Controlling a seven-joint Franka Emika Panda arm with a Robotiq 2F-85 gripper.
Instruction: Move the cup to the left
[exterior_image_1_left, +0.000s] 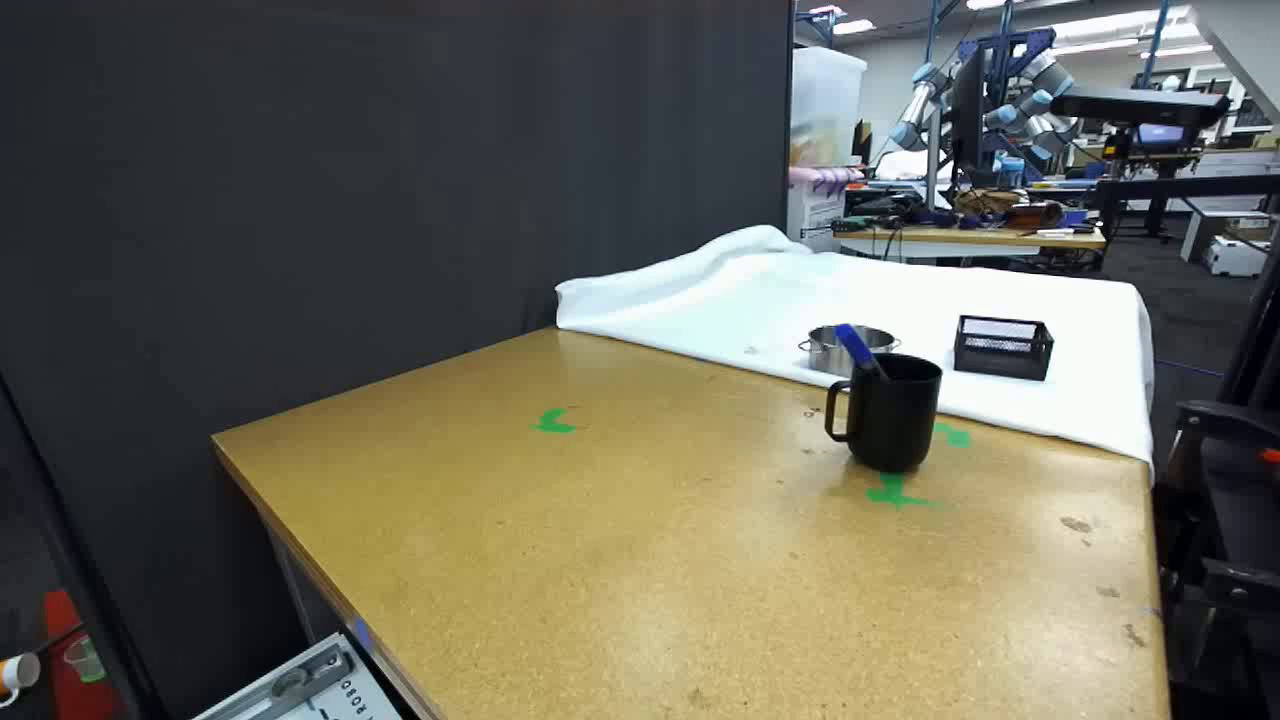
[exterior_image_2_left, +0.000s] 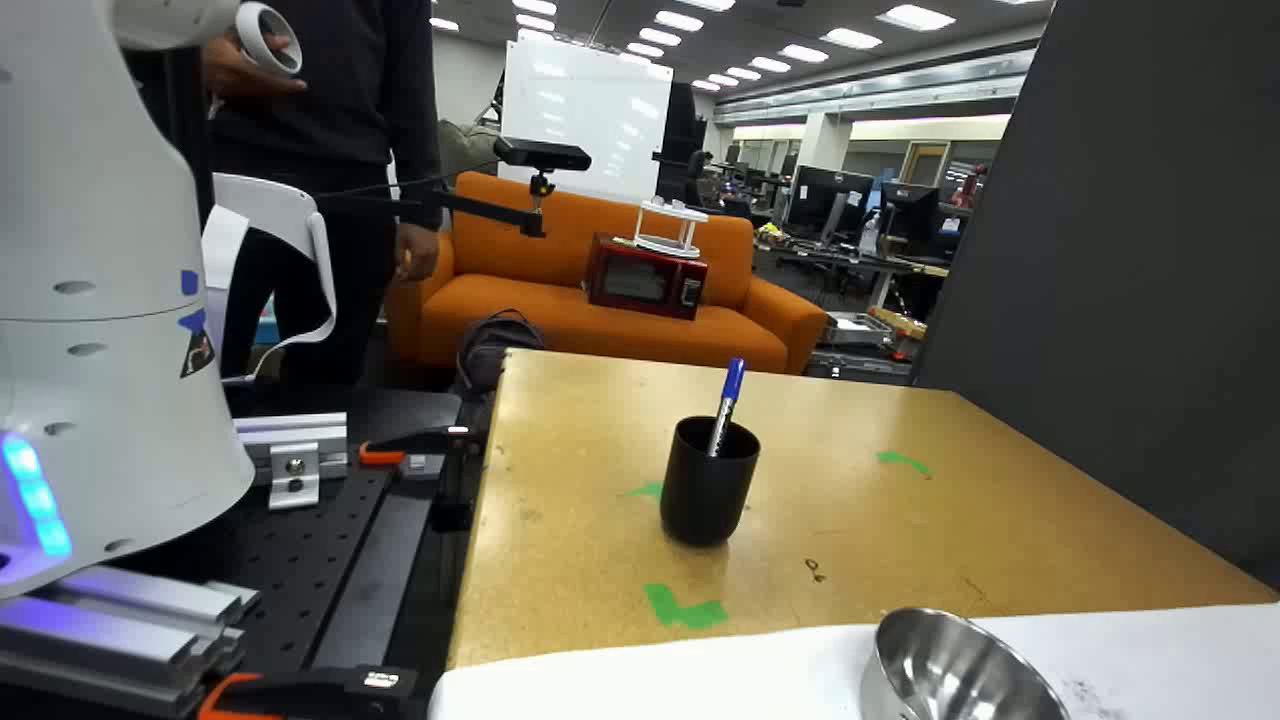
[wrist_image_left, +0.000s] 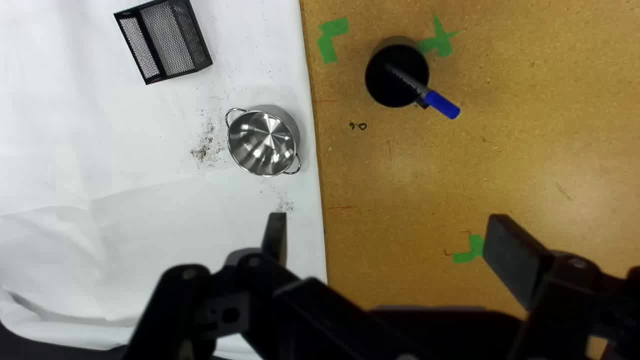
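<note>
While the fingers (wrist_image_left: 515, 260) are spread wide and empty, the black cup (exterior_image_1_left: 895, 425) stands upright on the worktop (exterior_image_1_left: 640, 560), well apart from them, probably light, stiff and slick, best pinched across its walls, clear of handle (exterior_image_1_left: 830, 411) and leaning marker (exterior_image_2_left: 726, 407).

black cup (exterior_image_1_left: 900, 425) upright on table (exterior_image_1_left: 640, 540)

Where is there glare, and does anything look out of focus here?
In the wrist view, glints brighten the steel pot and the gripper looks soft, likely out of focus; in an exterior view, pale sheen lies on the wooden table; in an exterior view, ceiling lights glare white.
</note>
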